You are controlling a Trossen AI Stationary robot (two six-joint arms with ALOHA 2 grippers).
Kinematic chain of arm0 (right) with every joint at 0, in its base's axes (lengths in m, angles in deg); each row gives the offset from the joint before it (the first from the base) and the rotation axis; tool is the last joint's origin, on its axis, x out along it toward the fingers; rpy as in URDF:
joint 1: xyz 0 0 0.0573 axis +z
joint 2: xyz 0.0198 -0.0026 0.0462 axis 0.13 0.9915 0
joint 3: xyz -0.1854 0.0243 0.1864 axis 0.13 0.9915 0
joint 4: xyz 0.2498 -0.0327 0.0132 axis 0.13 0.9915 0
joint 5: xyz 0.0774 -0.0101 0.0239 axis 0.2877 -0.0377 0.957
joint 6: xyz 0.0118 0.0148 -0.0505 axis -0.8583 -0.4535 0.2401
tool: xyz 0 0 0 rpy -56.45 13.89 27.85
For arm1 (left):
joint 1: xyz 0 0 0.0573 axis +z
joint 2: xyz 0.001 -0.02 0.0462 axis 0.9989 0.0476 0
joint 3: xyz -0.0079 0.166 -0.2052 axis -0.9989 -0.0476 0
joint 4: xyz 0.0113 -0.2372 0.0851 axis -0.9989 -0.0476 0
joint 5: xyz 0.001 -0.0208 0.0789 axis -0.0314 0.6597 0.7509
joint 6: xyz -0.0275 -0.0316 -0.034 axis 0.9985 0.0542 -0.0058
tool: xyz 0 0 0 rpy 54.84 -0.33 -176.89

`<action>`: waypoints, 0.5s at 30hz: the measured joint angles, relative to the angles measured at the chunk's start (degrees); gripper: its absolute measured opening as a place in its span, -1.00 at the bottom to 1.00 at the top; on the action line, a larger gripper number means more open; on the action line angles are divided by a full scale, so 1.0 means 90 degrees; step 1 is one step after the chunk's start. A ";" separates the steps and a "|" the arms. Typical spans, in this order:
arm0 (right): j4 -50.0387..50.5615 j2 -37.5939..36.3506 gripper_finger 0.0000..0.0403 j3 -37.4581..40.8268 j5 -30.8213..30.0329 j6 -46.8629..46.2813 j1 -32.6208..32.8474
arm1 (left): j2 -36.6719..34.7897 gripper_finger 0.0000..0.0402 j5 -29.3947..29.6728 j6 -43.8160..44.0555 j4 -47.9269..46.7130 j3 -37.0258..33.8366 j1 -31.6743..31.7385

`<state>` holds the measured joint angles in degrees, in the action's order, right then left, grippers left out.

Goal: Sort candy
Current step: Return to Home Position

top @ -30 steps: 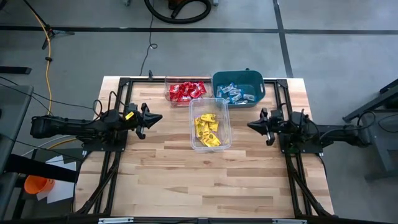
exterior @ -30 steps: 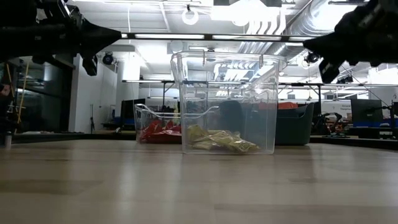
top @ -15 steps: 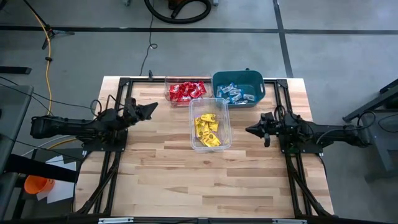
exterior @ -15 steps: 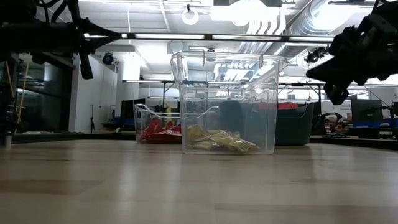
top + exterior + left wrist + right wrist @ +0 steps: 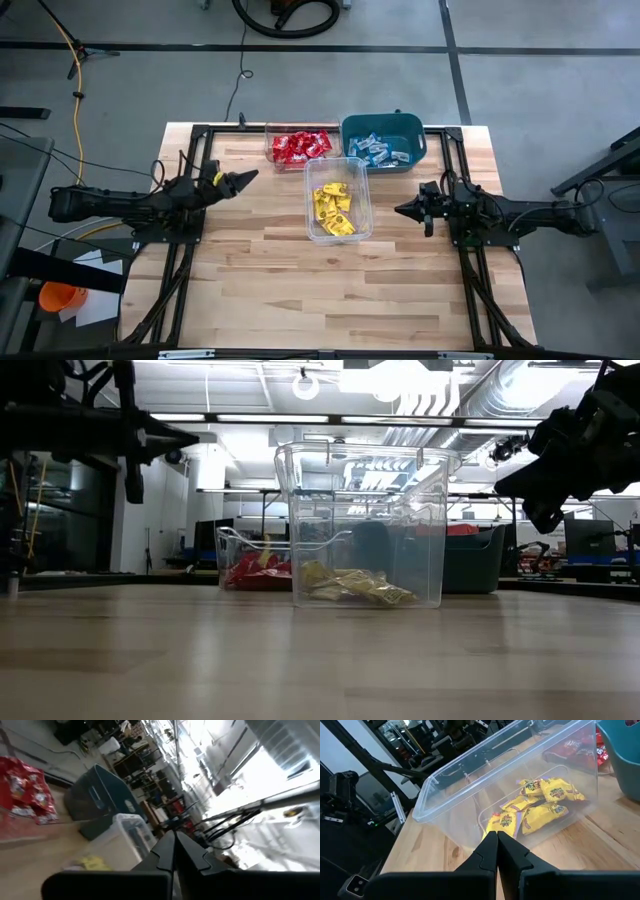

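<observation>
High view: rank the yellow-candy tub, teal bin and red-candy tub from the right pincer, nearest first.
From the right pincer, at the table's right side:
1. Yellow-candy tub, table centre, just beside the pincer.
2. Teal bin, back edge, right of centre.
3. Red-candy tub, back edge, farther left.

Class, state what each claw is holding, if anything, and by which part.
Nothing is held. The left claw and the right claw are both shut and empty. The yellow candy lies in the clear tub.
</observation>
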<state>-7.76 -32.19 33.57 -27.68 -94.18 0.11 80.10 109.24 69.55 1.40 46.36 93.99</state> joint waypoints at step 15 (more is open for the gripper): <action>0.0000 0.0000 -1.00 0.0002 -0.0002 0.0000 0.0001 | -0.0002 -1.00 -0.0007 -0.0635 -0.0134 -0.0005 -0.0002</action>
<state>-7.76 -32.19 33.59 -27.71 -94.18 0.13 80.08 109.18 63.84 0.19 46.31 93.97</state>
